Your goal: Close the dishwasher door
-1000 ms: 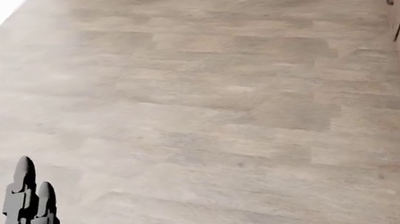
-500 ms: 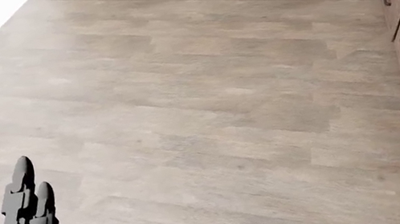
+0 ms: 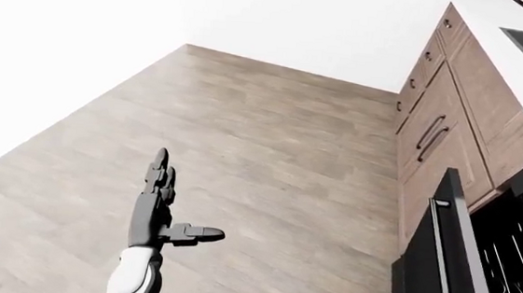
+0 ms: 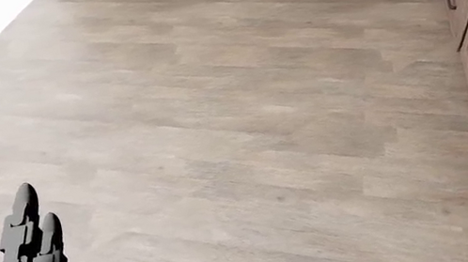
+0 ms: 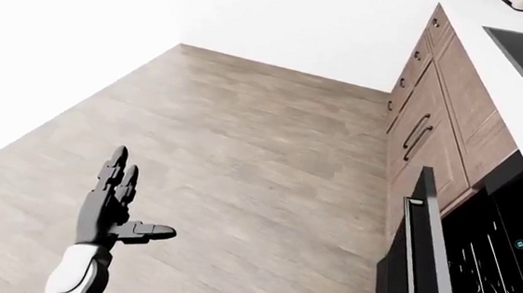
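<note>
The left hand (image 3: 156, 212) hovers over the wooden floor (image 3: 270, 154) at the lower left of the left-eye view, fingers (image 3: 159, 173) close together and holding nothing. The right hand is out of view. At the lower right, below the cabinets (image 3: 446, 126), the dishwasher door (image 5: 416, 264) stands partly open. It looks rigid, hinged and fairly heavy; pushing its flat outer face near the top edge should swing it shut.

Dark grey robot hand (image 3: 159, 208), white forearm (image 3: 131, 280)
</note>
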`<state>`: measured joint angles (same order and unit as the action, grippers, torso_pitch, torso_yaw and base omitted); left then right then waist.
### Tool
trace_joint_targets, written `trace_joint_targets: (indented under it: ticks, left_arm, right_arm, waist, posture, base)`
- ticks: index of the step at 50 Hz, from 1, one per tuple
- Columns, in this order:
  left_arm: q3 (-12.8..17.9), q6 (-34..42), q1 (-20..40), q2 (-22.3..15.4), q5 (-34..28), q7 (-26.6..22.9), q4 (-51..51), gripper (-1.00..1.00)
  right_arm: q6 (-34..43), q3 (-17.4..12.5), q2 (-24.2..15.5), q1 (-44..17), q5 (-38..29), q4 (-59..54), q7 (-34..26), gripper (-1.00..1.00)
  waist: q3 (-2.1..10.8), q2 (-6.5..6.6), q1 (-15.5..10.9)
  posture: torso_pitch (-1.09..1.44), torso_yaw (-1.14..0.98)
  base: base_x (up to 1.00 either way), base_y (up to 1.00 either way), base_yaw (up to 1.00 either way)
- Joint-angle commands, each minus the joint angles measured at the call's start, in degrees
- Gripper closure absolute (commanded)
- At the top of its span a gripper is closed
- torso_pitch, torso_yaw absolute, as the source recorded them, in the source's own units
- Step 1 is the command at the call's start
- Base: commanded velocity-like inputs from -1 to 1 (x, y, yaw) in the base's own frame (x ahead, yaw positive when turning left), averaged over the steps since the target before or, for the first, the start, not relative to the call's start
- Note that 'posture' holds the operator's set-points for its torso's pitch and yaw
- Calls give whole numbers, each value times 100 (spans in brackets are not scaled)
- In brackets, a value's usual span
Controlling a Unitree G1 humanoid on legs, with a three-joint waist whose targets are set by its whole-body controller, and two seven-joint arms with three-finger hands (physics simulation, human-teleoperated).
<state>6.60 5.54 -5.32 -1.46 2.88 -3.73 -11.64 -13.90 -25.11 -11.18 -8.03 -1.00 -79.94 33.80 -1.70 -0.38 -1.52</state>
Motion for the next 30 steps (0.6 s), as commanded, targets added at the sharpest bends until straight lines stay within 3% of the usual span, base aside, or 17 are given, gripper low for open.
trace_joint_targets:
  ticks: [1, 30]
  left_arm:
    - [8, -174, 85, -19, 11, -1, -243, -100]
    - [-15, -195, 111, -21, -5, 21, -196, -100]
  right_arm:
    - [-137, -146, -222, 105, 216, 32, 345, -100]
    - [-317, -68, -494, 383, 496, 29, 453, -100]
  waist:
    - [61, -68, 56]
    - [31, -78, 68]
  posture:
    - [0, 0]
    - [0, 0]
  base:
    - [0, 0, 0]
    - [0, 0, 0]
